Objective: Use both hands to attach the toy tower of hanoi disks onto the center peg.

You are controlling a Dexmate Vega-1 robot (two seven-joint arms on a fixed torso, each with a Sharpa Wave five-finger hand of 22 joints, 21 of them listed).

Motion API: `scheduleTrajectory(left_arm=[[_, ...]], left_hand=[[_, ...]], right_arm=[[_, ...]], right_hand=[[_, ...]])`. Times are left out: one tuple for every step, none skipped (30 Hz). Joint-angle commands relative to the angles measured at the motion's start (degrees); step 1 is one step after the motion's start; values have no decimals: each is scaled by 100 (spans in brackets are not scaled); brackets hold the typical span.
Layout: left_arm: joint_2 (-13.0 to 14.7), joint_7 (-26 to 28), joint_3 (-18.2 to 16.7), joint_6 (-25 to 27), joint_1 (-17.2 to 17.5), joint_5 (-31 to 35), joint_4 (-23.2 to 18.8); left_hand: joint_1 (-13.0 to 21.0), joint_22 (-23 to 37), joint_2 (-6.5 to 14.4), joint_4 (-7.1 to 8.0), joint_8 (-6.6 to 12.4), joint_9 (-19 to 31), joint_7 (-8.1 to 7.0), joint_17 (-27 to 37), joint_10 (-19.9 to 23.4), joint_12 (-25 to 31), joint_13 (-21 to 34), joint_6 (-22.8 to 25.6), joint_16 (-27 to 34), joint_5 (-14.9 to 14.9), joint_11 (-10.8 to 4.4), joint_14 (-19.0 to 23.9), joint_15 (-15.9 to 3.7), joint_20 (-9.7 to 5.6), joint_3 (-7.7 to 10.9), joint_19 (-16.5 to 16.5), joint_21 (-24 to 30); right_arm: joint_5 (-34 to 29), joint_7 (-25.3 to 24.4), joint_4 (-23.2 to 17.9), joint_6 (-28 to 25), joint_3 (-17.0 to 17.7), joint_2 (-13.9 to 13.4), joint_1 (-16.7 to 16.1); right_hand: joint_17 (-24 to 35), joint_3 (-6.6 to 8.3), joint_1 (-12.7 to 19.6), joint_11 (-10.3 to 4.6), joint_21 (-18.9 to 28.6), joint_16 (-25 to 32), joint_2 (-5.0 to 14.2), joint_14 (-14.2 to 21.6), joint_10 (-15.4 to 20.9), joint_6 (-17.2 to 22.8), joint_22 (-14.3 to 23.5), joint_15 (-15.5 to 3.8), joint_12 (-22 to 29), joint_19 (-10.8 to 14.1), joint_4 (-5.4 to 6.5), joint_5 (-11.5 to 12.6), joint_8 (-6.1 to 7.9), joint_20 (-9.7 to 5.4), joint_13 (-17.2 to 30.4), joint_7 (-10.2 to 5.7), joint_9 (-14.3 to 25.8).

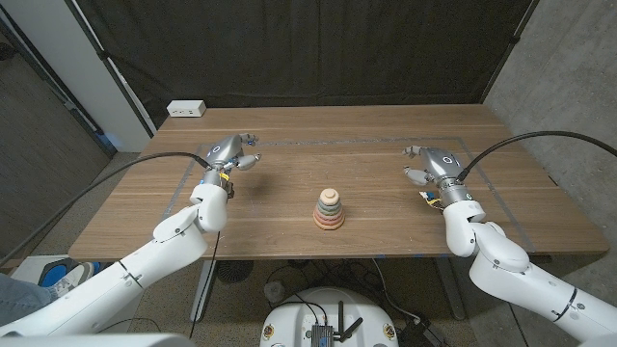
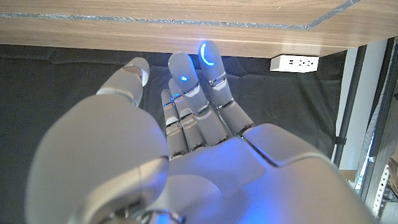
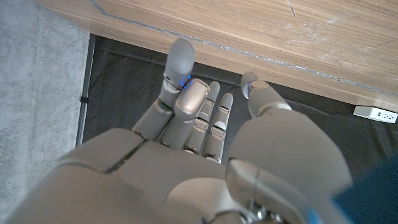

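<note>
Wooden table held the stacked disks — my left hand and right hand were spread, empty.

Wooden table bears stacked disk tower, white power strip

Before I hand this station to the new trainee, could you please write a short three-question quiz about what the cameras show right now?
1. True or false: the left hand is holding a disk.
2. Where does the stack of disks stand? A) at the table's far edge by the white power strip; B) near the middle of the table, between the two hands; C) under the right hand.
3. Fill in: the disks on the center peg get ______ toward the top.

Key
1. False; its fingers are spread with nothing in them.
2. B.
3. Smaller.
</note>
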Motion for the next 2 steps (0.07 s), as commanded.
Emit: scheduleTrajectory(left_arm=[[-99,140,44,117,5,22,20],[-104,161,39,99,13,14,20]], left_hand=[[9,10,55,-12,23,22,-8,6,48,48,0,19,19,-24,-3,54,-169,-742,-22,52,23],[10,9,55,-12,23,22,-10,3,50,48,-4,18,18,-25,-9,53,-169,-743,-23,52,24]], right_arm=[[57,51,52,-56,-143,-137,177],[60,41,57,-52,-146,-141,186]], right_hand=[[6,18,-11,17,-4,20,-33,6,4,73,12,19,-28,23,12,39,33,-183,7,-17,20],[6,17,-12,19,-7,20,-33,6,6,67,8,19,-29,20,12,39,31,-183,6,-20,20]])
